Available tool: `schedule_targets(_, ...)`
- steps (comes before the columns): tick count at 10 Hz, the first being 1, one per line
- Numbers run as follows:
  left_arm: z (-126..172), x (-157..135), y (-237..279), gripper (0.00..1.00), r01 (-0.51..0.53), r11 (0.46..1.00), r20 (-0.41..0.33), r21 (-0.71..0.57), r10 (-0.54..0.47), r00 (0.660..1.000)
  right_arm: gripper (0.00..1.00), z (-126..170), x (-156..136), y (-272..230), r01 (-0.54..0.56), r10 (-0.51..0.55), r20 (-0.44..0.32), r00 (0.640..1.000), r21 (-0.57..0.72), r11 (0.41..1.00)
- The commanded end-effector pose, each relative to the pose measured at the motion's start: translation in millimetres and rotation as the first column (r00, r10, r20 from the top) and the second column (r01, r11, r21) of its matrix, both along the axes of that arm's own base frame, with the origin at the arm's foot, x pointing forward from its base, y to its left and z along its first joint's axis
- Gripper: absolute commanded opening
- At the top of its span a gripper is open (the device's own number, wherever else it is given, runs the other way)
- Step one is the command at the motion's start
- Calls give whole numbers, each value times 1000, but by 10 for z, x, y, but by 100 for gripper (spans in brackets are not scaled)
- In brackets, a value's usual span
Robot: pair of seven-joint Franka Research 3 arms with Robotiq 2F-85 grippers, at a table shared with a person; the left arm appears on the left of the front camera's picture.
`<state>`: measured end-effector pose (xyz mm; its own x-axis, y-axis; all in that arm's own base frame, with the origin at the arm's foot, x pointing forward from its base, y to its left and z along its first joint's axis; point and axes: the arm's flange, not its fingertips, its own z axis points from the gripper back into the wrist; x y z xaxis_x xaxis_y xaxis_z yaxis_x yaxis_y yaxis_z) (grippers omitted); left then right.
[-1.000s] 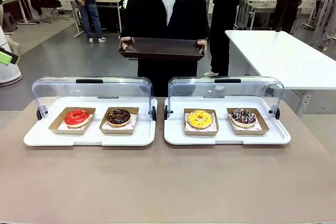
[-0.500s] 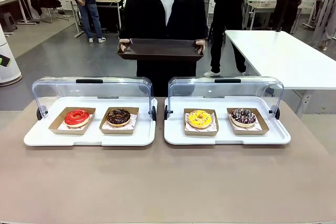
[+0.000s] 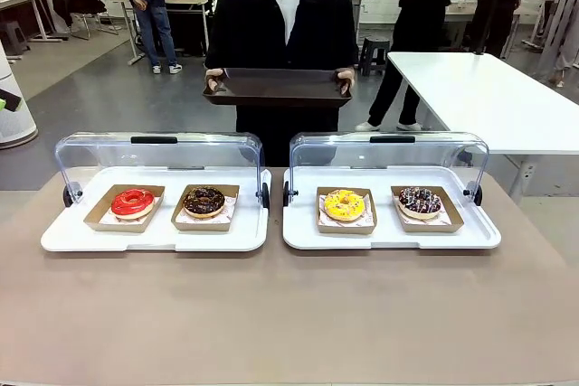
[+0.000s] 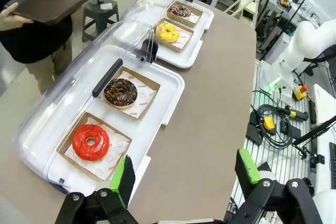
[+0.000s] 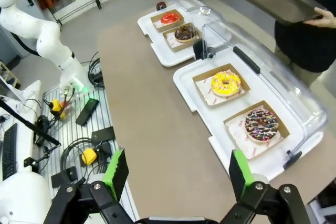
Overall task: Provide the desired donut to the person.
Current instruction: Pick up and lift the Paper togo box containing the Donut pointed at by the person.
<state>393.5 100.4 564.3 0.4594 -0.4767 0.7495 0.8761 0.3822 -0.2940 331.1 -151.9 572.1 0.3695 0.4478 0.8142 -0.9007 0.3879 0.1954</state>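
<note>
The person point(image 3: 282, 33) in a black top stands across the table and holds a dark brown tray point(image 3: 279, 86) in both hands. Four donuts sit in cardboard boats on two white display trays: a red donut point(image 3: 133, 202), a chocolate donut point(image 3: 204, 200), a yellow donut point(image 3: 344, 204) and a sprinkled chocolate-and-white donut point(image 3: 420, 200). My left gripper point(image 4: 185, 174) hangs open high above the table's left end, with the red donut point(image 4: 91, 141) nearest it. My right gripper point(image 5: 177, 174) hangs open above the right end, near the sprinkled donut point(image 5: 261, 124).
Each white display tray point(image 3: 154, 237) point(image 3: 389, 238) has a clear lid point(image 3: 158, 151) swung up at its far side. A white table point(image 3: 488, 97) stands at the back right. Bystanders walk behind the person. Bare brown tabletop point(image 3: 289, 314) lies in front of the trays.
The person still holds the dark tray steady. A bystander behind has walked to the right. The donuts have not moved.
</note>
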Motion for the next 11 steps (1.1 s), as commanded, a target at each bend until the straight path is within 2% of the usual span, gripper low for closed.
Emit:
schedule_targets(1, 5, -1, 6, 100, -17, 1000, -25, -8, 17, 1000, 100, -5, 18, -2, -5, 5, 8, 1000, 14, 1000)
schedule_targets(11, 5, -1, 6, 100, -17, 1000, -25, -8, 17, 1000, 100, -5, 18, -2, -5, 5, 8, 1000, 14, 1000)
